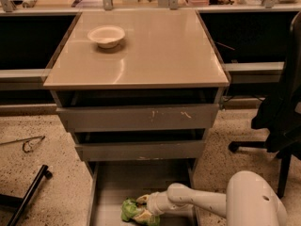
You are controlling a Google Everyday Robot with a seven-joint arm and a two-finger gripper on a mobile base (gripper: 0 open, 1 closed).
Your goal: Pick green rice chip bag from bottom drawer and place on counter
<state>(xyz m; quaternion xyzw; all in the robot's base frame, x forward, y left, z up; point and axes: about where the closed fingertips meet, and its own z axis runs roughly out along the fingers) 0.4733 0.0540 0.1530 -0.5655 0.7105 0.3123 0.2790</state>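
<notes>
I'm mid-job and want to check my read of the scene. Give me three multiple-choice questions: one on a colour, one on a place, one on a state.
1. What colour is the bowl on the counter?
A white; B red; C blue.
2. Where is the green bag?
A beside the bowl; B on the floor; C in the bottom drawer.
3. How is the bottom drawer?
A shut flush; B pulled open; C lifted out.

Answers:
1 A, the bowl is plain white.
2 C, the green bag lies on the drawer's floor, with the gripper right at it.
3 B, the drawer's floor shows out in front of the cabinet.
</notes>
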